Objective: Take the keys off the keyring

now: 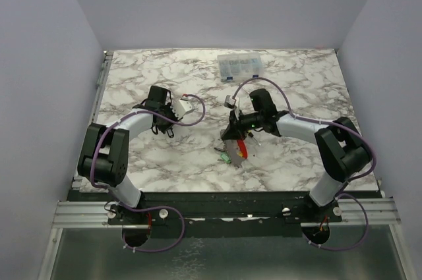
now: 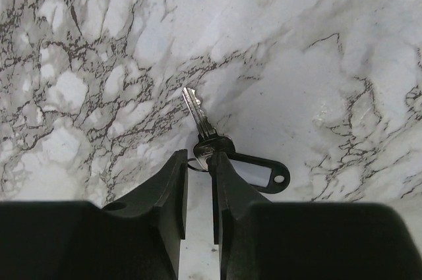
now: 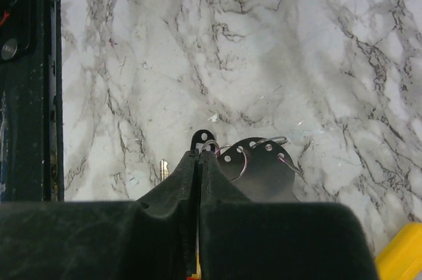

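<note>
In the left wrist view my left gripper (image 2: 196, 156) is closed to a narrow gap around the small split ring (image 2: 195, 163) of one key (image 2: 198, 118). That key has a black tag (image 2: 256, 173) and is apart from the keyring. My right gripper (image 3: 199, 153) is shut on a thin black tag (image 3: 202, 138) ringed to the keyring's perforated grey metal disc (image 3: 264, 168). From above, the keyring's red band (image 1: 241, 147) sits just below the right gripper (image 1: 232, 134), with green-tagged keys (image 1: 227, 158) beside it. The left gripper (image 1: 163, 127) is at mid-left.
A clear parts box (image 1: 241, 64) stands at the back of the marble table (image 1: 290, 82). A loose silvery key blade (image 3: 163, 169) shows left of my right fingers. A yellow plastic piece (image 3: 402, 253) fills the lower right corner of the right wrist view.
</note>
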Robot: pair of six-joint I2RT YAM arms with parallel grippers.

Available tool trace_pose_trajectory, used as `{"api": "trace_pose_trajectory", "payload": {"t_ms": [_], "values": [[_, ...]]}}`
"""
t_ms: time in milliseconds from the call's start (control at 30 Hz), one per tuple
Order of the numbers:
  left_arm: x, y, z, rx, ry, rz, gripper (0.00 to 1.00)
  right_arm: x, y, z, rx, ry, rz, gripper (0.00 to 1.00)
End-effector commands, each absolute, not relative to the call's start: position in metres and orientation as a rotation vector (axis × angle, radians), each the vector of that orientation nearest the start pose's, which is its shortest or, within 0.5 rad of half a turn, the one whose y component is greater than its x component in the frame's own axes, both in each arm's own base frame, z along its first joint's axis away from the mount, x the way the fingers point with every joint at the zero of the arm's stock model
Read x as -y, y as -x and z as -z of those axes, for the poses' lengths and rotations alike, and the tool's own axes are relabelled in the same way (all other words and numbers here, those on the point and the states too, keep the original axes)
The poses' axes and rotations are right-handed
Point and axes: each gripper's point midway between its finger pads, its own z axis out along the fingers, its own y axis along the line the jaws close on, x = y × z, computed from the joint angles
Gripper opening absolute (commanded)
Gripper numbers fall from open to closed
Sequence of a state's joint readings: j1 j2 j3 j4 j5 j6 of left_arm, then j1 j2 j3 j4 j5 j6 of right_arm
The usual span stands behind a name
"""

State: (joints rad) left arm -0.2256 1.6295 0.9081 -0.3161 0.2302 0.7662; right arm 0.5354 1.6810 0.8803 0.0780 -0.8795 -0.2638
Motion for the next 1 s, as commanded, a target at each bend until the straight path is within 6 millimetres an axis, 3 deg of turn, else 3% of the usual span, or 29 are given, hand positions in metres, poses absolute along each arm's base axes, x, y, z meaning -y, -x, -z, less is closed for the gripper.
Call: {"api": "trace_pose_trajectory", "payload": {"t_ms": [0,167,400,500,567,667,767,967], "values": [[0.082,-0.325,-0.019,-2.306,-1.317,0.129,0.27,-0.313,-0.276,-0.088,-1.838,1.274,-1.134,0.1],[0.093,-0.333,-0.035,-2.277,-1.283,0.18,0.43,-0.316,-0.285,-0.104,-1.855,1.237,-1.124,0.29],[0.108,-0.349,-0.074,-2.227,-1.221,0.24,0.56,-0.316,-0.29,-0.14,-1.844,1.224,-1.118,0.62],[0.115,-0.359,-0.099,-2.195,-1.17,0.261,0.67,-0.311,-0.296,-0.163,-1.823,1.181,-1.092,0.72],[0.119,-0.366,-0.117,-2.184,-1.127,0.271,0.81,-0.304,-0.303,-0.179,-1.812,1.151,-1.071,0.79],[0.123,-0.381,-0.143,-2.19,-1.025,0.282,0.98,-0.287,-0.317,-0.201,-1.808,1.094,-1.033,0.91],[0.129,-0.396,-0.171,-2.19,-0.942,0.299,0.99,-0.262,-0.337,-0.224,-1.811,0.992,-0.994,1.0],[0.126,-0.434,-0.213,-2.234,-0.68,0.298,0.99,-0.185,-0.379,-0.255,-1.875,0.724,-0.907,1.0]]}}
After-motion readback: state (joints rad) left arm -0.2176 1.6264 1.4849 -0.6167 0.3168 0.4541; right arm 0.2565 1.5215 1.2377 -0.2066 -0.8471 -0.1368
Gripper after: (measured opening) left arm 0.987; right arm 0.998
